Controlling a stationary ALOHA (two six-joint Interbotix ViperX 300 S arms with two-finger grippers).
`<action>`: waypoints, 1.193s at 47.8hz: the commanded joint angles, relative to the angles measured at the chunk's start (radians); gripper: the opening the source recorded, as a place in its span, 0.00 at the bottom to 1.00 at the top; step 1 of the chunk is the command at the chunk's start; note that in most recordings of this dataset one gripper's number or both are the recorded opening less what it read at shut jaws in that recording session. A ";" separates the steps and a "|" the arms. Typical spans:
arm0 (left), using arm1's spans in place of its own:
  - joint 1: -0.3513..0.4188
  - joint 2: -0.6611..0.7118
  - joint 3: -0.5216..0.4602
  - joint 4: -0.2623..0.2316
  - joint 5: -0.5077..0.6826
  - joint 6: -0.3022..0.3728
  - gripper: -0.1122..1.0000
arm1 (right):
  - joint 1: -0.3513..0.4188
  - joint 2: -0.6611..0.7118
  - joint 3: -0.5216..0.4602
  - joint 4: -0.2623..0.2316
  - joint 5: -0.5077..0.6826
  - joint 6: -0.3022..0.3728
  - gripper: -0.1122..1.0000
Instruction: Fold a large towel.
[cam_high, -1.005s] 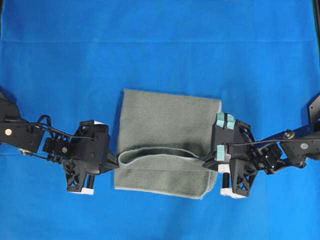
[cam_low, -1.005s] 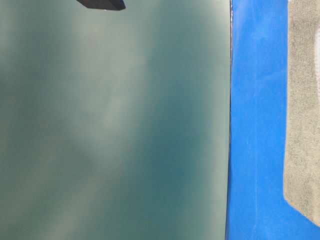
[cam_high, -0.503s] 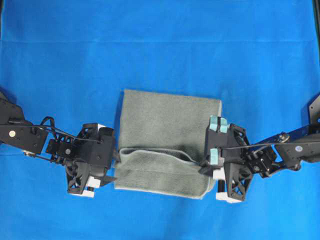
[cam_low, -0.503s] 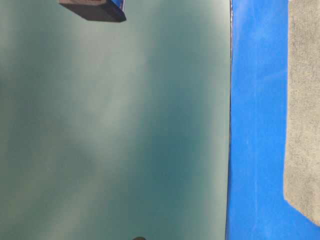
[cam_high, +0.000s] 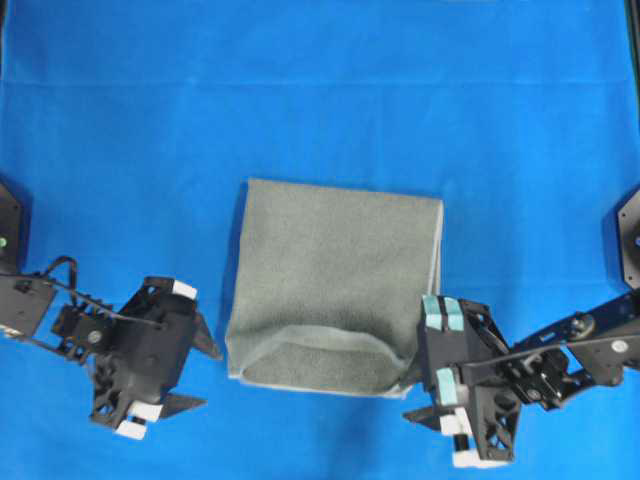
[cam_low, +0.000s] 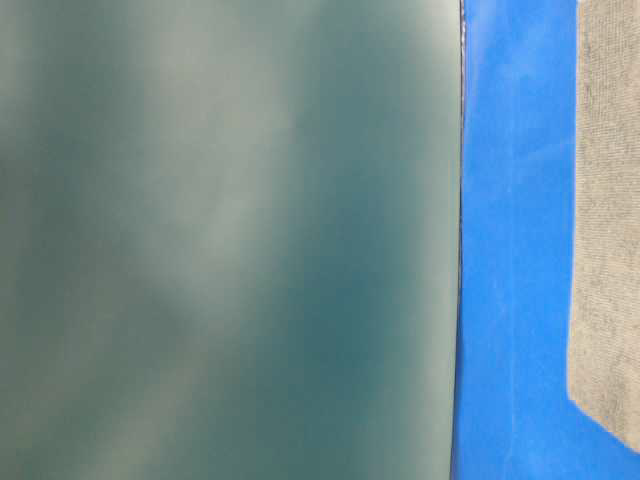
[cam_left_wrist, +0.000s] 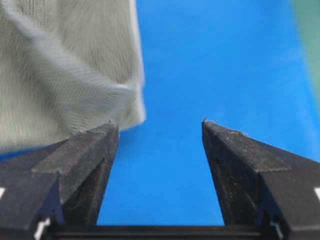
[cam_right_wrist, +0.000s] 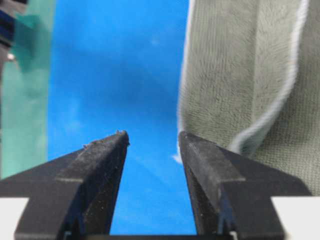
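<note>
The grey-green towel (cam_high: 335, 270) lies folded on the blue sheet, and its top layer's pale hem curves along just short of the near edge. My left gripper (cam_high: 195, 375) stands open off the towel's near left corner, apart from the cloth. In the left wrist view the left gripper (cam_left_wrist: 158, 122) is empty, with only blue sheet seen between its fingers, with the towel (cam_left_wrist: 65, 65) up to the left. My right gripper (cam_high: 415, 398) is open at the near right corner. In the right wrist view the right gripper (cam_right_wrist: 152, 134) is empty, with the towel (cam_right_wrist: 235, 75) just to its right.
The bright blue sheet (cam_high: 320, 90) covers the table all round the towel. The table-level view shows a strip of the sheet (cam_low: 510, 250), the towel's side (cam_low: 605, 200) and a blurred grey-green surface (cam_low: 230, 240) filling the left.
Both grippers opened and let go of the towel's top layer. Both arms drew back toward the near edge. The loose hem now lies lower, close to the towel's near edge.
</note>
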 joint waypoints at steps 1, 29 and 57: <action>-0.002 -0.069 -0.006 0.005 0.003 0.008 0.68 | 0.002 -0.063 -0.023 -0.018 0.035 -0.002 0.57; 0.089 -0.614 0.104 0.009 0.087 0.126 0.67 | -0.011 -0.554 0.084 -0.383 0.267 0.005 0.56; 0.359 -1.072 0.325 0.011 0.262 0.160 0.67 | -0.161 -1.019 0.393 -0.469 0.407 0.101 0.56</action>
